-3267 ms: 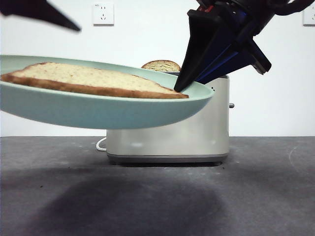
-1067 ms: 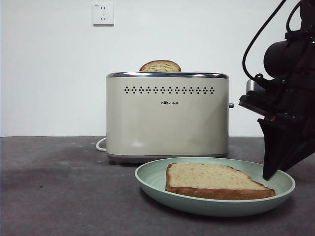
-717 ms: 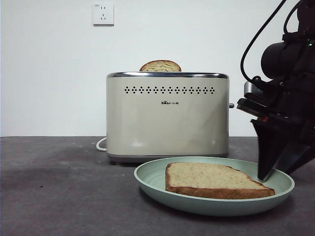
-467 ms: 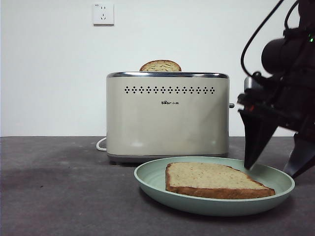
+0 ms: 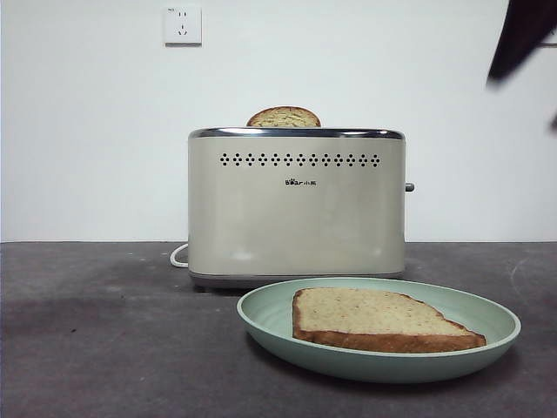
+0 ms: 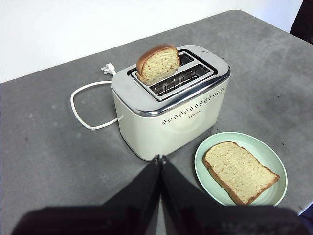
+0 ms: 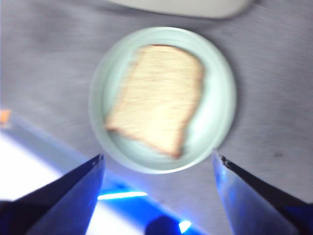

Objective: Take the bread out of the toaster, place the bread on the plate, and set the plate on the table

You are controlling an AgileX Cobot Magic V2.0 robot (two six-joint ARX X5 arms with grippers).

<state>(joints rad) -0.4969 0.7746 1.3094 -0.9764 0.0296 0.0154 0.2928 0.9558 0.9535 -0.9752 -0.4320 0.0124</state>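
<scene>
We see bread (image 5: 374,318) flat on plate (image 5: 270,326); plate on table (image 5: 104,348) before toaster (image 5: 296,218); right gripper (image 7: 157,159) wide open, empty, above plate; left gripper (image 6: 160,158) closed, empty.

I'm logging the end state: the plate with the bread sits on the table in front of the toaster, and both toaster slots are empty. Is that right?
Not quite. The plate with the bread does sit on the table in front of the toaster, but only one slot is empty: the left wrist view shows a second slice standing in the other.
</scene>
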